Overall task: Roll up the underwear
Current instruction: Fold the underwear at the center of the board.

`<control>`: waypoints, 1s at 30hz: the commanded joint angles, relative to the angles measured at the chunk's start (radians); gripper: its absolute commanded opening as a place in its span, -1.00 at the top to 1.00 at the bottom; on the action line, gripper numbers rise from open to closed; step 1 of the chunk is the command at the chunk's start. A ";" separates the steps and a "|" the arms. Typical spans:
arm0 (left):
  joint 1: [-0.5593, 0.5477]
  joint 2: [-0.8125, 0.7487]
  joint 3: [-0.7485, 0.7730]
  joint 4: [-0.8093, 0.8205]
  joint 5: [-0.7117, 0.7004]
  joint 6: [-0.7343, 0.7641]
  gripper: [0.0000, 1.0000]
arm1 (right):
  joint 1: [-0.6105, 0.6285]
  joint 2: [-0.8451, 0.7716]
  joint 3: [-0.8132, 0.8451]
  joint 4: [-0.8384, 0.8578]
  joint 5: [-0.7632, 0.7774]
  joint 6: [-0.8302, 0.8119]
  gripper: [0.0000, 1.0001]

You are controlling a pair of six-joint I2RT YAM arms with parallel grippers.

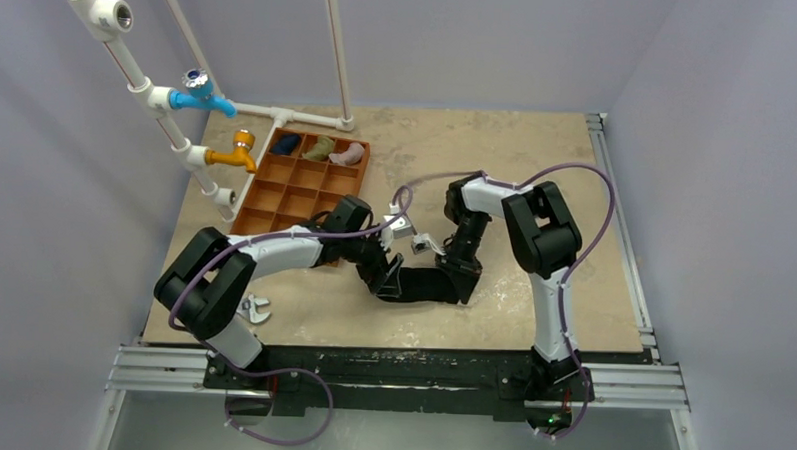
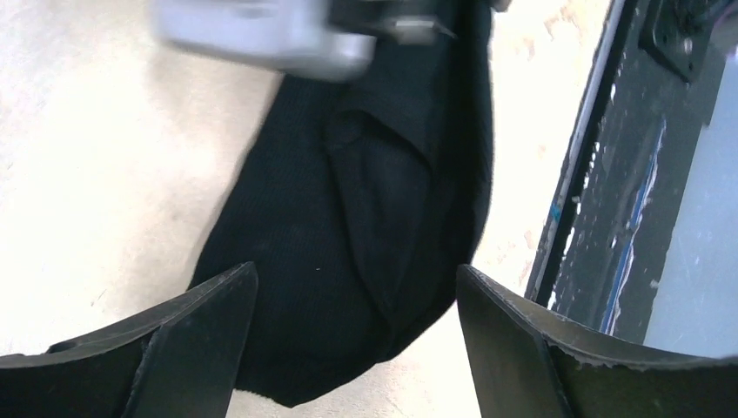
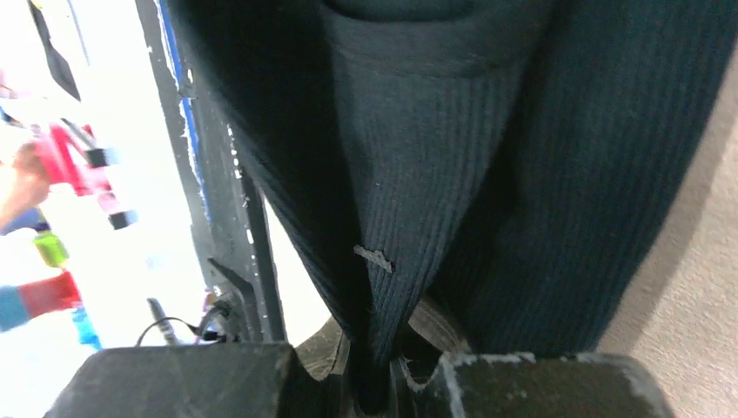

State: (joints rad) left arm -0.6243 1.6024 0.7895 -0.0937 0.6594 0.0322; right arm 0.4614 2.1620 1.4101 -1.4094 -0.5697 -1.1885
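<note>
The black underwear (image 1: 424,285) lies as a long folded strip on the table between the two arms. My left gripper (image 1: 380,281) is at its left end. In the left wrist view the left gripper (image 2: 357,300) is open, its fingers wide apart over the rounded end of the underwear (image 2: 348,261). My right gripper (image 1: 463,277) is at the right end. In the right wrist view the right gripper (image 3: 376,383) is shut on a pinched fold of the ribbed black underwear (image 3: 418,174).
An orange-brown compartment tray (image 1: 294,191) stands at the back left, with dark blue (image 1: 286,142), olive-green (image 1: 320,147) and pink (image 1: 347,154) cloth bundles in its far row. White pipes with a blue tap (image 1: 201,91) and an orange tap (image 1: 237,151) stand left. The table's front rail (image 2: 592,174) is close by.
</note>
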 commanded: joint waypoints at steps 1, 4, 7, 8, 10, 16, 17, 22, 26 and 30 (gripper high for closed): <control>-0.043 -0.047 0.079 -0.077 0.055 0.183 -0.64 | -0.024 0.068 0.035 0.027 -0.007 0.127 0.93; -0.043 -0.049 0.091 -0.124 0.041 0.204 -0.62 | -0.025 0.090 0.060 0.029 -0.008 0.127 0.83; -0.044 -0.051 0.100 -0.151 0.037 0.215 -0.62 | -0.025 0.090 0.093 0.032 -0.010 0.125 0.62; -0.043 -0.051 0.105 -0.162 0.036 0.219 -0.61 | -0.025 0.088 0.100 0.035 -0.009 0.126 0.57; -0.044 -0.050 0.110 -0.180 0.036 0.225 -0.61 | -0.025 0.075 0.117 0.040 0.000 0.121 0.50; -0.043 -0.047 0.116 -0.210 0.039 0.237 -0.60 | -0.032 0.044 0.160 0.041 -0.004 0.128 0.17; -0.044 -0.046 0.116 -0.210 0.039 0.239 -0.60 | -0.034 0.041 0.165 0.041 -0.004 0.128 0.11; -0.043 -0.047 0.124 -0.219 0.047 0.248 -0.60 | -0.040 0.030 0.186 0.043 -0.014 0.133 -0.03; -0.044 -0.045 0.141 -0.233 0.064 0.256 -0.61 | -0.045 0.023 0.186 0.046 -0.023 0.130 -0.05; -0.043 -0.044 0.171 -0.238 0.077 0.242 -0.62 | -0.046 0.017 0.169 0.058 -0.037 0.130 -0.06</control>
State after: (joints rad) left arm -0.6701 1.5845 0.9020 -0.3370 0.6849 0.2554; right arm 0.4206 2.2185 1.5719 -1.4521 -0.5968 -1.0393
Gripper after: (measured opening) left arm 0.808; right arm 0.523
